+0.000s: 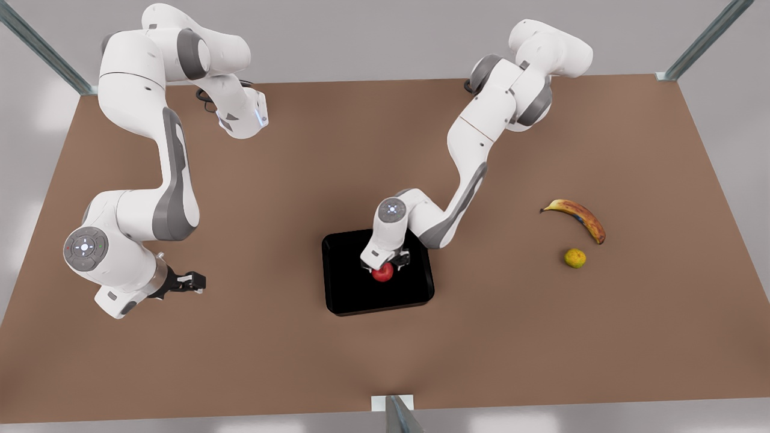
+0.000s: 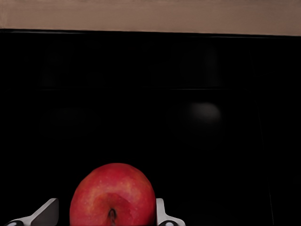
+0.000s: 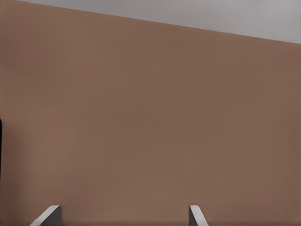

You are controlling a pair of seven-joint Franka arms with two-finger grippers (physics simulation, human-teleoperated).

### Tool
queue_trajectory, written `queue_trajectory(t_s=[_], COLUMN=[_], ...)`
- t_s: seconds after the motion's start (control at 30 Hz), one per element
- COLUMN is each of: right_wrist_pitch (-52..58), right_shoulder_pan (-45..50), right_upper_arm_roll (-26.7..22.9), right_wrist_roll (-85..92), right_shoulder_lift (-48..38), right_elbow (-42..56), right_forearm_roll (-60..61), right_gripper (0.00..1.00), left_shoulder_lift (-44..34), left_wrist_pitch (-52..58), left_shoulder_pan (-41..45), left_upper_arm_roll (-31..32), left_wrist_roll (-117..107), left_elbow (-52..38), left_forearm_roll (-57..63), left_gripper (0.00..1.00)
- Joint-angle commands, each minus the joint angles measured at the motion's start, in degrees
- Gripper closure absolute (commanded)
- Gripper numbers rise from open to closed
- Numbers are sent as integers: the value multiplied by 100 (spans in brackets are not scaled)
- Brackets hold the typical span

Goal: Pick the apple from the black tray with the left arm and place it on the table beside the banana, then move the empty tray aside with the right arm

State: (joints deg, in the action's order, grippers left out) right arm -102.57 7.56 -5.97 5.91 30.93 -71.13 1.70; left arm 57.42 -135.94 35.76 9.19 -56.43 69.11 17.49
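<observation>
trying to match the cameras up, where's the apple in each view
Front view: the apple lies on the black tray, under the left gripper.
Left wrist view: apple between the fingers.
Right wrist view: not in it.
Shared landmark: the black tray.

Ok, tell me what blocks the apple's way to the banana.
Nothing visible. The left gripper straddles the apple on the tray; bare table runs to the banana, the small yellow-green fruit beside it.

red apple (image 1: 382,273) upright in blk tray (image 1: 346,288).
</observation>
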Motion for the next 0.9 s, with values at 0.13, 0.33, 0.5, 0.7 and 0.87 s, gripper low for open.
queue_trajectory(t_s=[0.13,0.33,0.5,0.7,0.87], right_wrist_pitch=[-17,-17,35,1230,1459], right_shoulder_pan=[0,-9,18,1510,2716], right_upper_arm_roll=[-1,-10,8,-27,341], right_wrist_roll=[24,24,-2,-2242,-4025], right_shoulder_lift=[1,-8,-17,-105,-201], right_elbow=[3,3,12,688,882], right_forearm_roll=[-3,6,6,14,58], right_gripper=[0,0,0,0,0], left_shoulder_lift=[32,67,-722,-3008,-2456], left_wrist_pitch=[-152,-204,1076,2897,2512], left_shoulder_pan=[1,10,-280,-2054,-3233], left_upper_arm_roll=[-13,-4,118,127,101], left_wrist_roll=[-403,-430,87,3276,5221], left_elbow=[-3,-3,94,1544,1570], left_forearm_roll=[88,53,-279,-887,-958], left_gripper=[0,31,30,30,31])
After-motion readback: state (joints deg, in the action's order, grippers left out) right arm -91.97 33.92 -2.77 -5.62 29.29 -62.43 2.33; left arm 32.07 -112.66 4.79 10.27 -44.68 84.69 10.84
